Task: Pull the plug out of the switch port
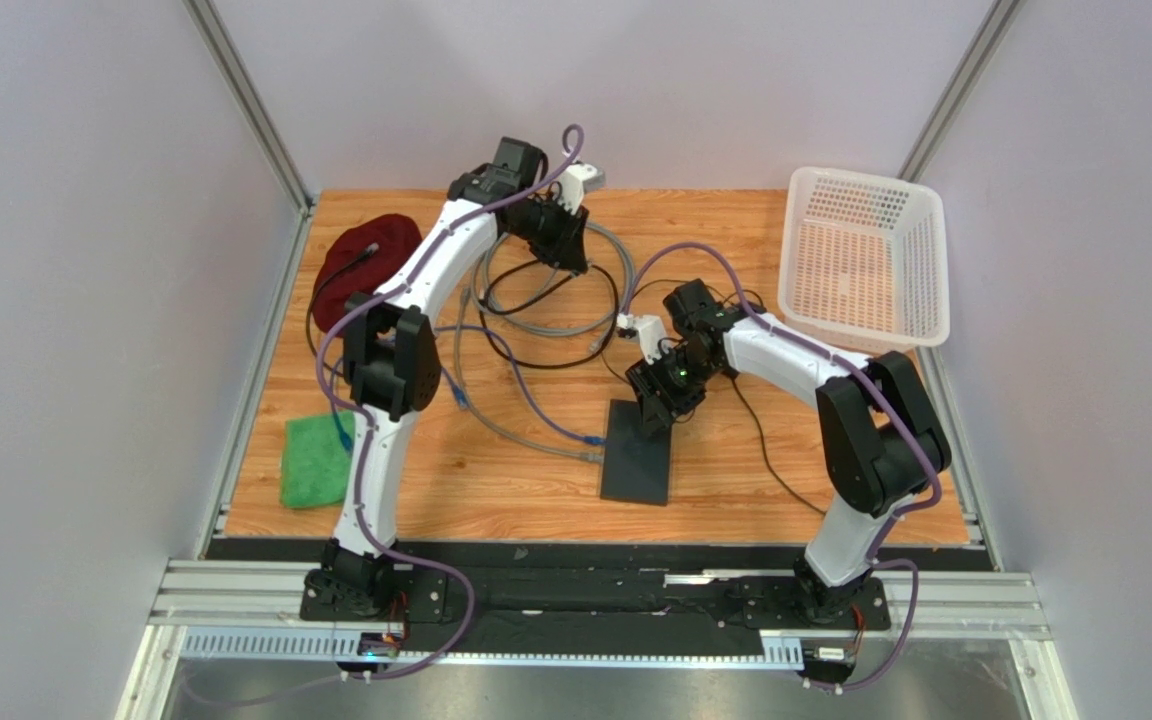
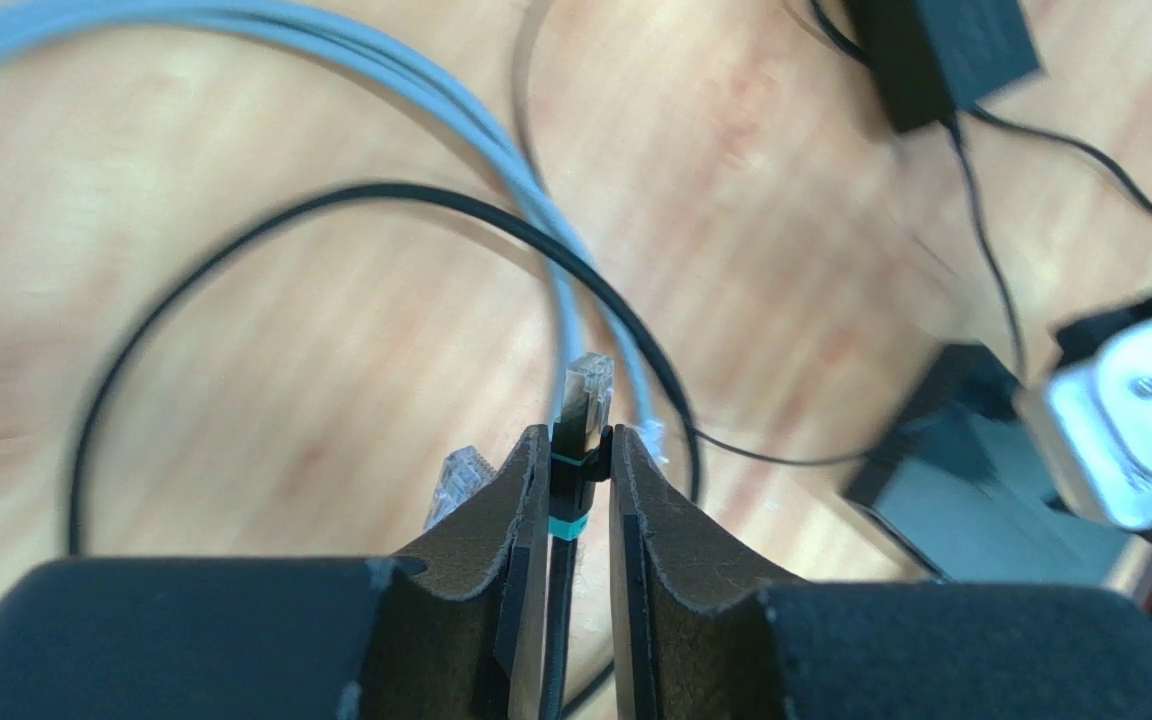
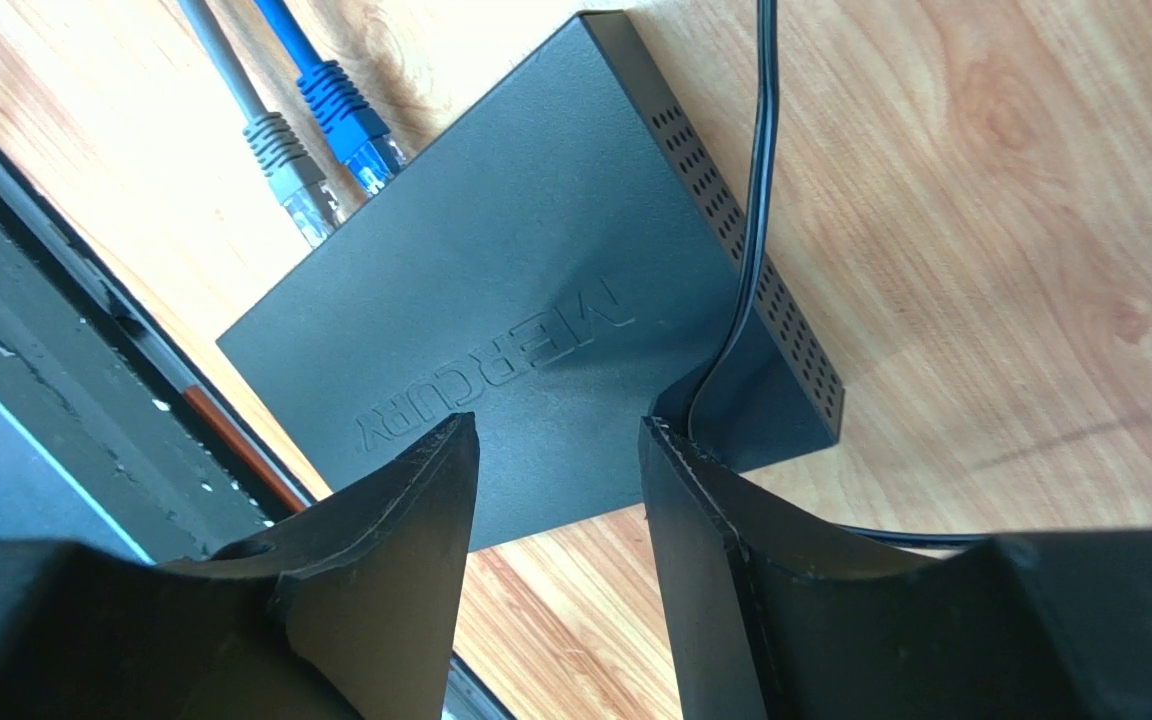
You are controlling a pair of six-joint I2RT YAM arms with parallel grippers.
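Black switch (image 3: 537, 300) sits mid-way along the surface (image 1: 507, 495). Right hand (image 3: 555, 435) is half-open just over it, probably to pin it down. Left hand (image 2: 582, 450) pinches the freed plug (image 2: 587, 393), well away from it.

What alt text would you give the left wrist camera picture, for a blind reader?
The left gripper pinches a black network plug with a clear tip, held above a wooden table. A looped grey cable and a black cable lie blurred beneath.
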